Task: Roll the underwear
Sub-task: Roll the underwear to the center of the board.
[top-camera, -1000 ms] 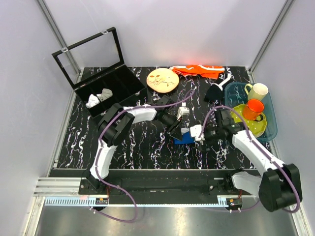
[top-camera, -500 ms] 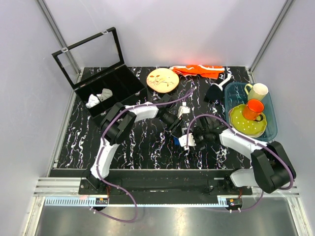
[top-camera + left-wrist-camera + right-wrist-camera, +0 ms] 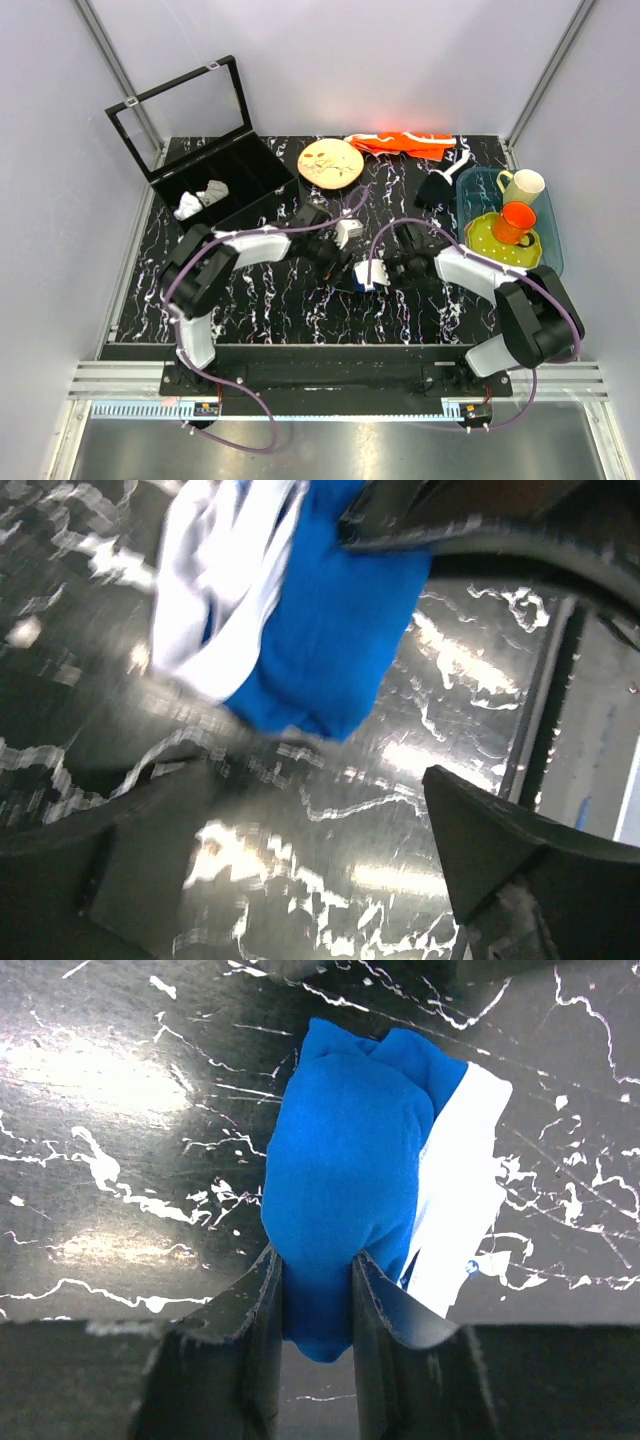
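Pinching the royal-blue fabric briefs [image 3: 345, 1160], right gripper [image 3: 317, 1285] is probably risking tugging them unrolled; left gripper [image 3: 315, 820] is hovering spread beside them.

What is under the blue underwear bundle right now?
Only the black marbled table shows around the underwear, one end of which the right gripper pinches. The spot directly beneath the bundle is covered.
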You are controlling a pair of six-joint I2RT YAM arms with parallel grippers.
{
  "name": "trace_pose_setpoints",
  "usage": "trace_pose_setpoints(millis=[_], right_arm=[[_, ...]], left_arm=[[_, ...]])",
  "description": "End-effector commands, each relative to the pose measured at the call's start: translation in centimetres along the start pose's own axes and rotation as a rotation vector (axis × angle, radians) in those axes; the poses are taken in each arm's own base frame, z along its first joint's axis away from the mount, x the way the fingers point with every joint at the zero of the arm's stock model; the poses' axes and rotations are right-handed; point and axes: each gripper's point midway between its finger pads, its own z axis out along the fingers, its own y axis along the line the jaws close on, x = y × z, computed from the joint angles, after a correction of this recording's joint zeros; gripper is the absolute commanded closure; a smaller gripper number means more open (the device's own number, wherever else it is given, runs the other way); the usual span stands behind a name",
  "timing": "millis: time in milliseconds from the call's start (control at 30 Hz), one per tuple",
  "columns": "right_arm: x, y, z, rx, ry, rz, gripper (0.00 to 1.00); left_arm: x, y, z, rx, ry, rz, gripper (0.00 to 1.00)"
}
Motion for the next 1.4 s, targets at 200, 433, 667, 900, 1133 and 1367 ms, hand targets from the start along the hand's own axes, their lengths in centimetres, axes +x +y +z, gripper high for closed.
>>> trace_pose_setpoints(millis=[200, 433, 667, 900, 1133, 1367], right_arm=[[-2.1, 3.3, -1.5, -0.321, -0.156, 0.480, 0.73], [-1.3, 3.8, -1.8, -0.487, -0.185, 0.757, 0.73], [0.3, 3.7, -1.2, -0.566, -0.092, 0.999, 0.72], [1.2, 3.8, -1.0, -0.612, -0.054, 1.127, 0.72], [0.9, 4.3, -1.5, -0.676, -0.035, 1.188, 0.71], [1.1, 4.4, -1.8, -0.661, -0.037, 1.158, 0.70]], left_arm=[[-4.0, 1.4, -8.3, -0.439, -0.419, 0.256, 0.01], [-4.6, 0.8, -9.9, -0.446, -0.587, 0.201, 0.01], [-5.0, -0.8, -6.0, -0.102, -0.519, 0.184, 0.01], [-6.2, -1.3, -4.1, -0.007, -0.458, 0.275, 0.01], [-6.9, -2.0, -1.5, -0.027, -0.274, 0.394, 0.01], [-4.0, -2.2, 1.8, -0.015, -0.029, 0.485, 0.01]])
